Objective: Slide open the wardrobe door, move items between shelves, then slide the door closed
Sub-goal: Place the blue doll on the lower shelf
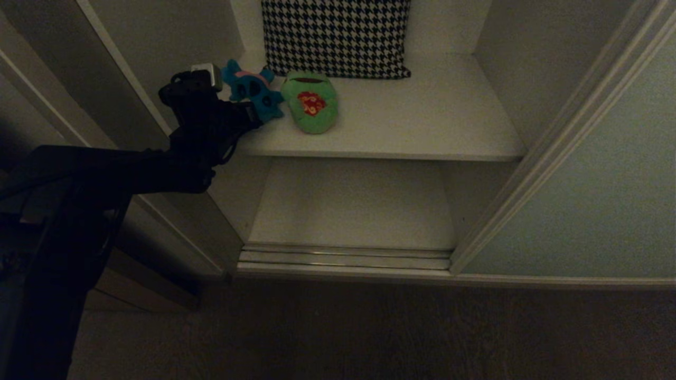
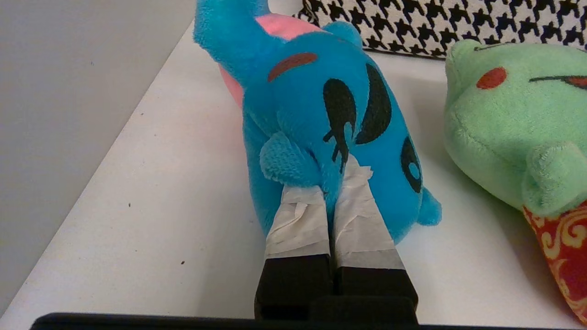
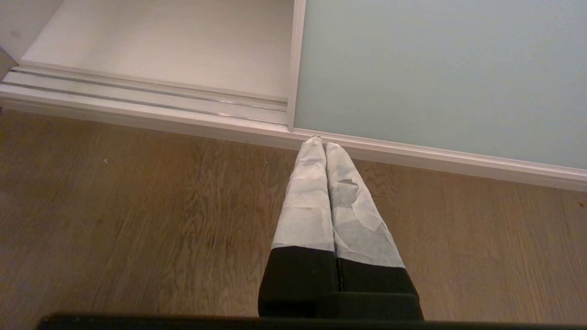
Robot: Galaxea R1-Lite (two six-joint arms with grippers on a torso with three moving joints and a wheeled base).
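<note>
Pinched between my left gripper [image 2: 337, 183] fingers is a fold of the blue toy [image 2: 321, 114] on the upper shelf [image 1: 422, 121]; I should lift straight, clearing the frog [image 1: 311, 103] just beside, toward the lower shelf [image 1: 354, 206]. Right gripper [image 3: 321, 144] hangs closed, empty, near the door [image 3: 435, 73].

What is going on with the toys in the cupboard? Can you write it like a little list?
door: sliding wardrobe door slid open
blue toy: on upper shelf, pinched by left tool, shut on a fold of its plush
green frog: lying beside the blue toy, untouched
pillow: houndstooth, behind both toys
lower shelf: no toys on it
right tool: shut, holds nothing, over the wooden floor
</note>
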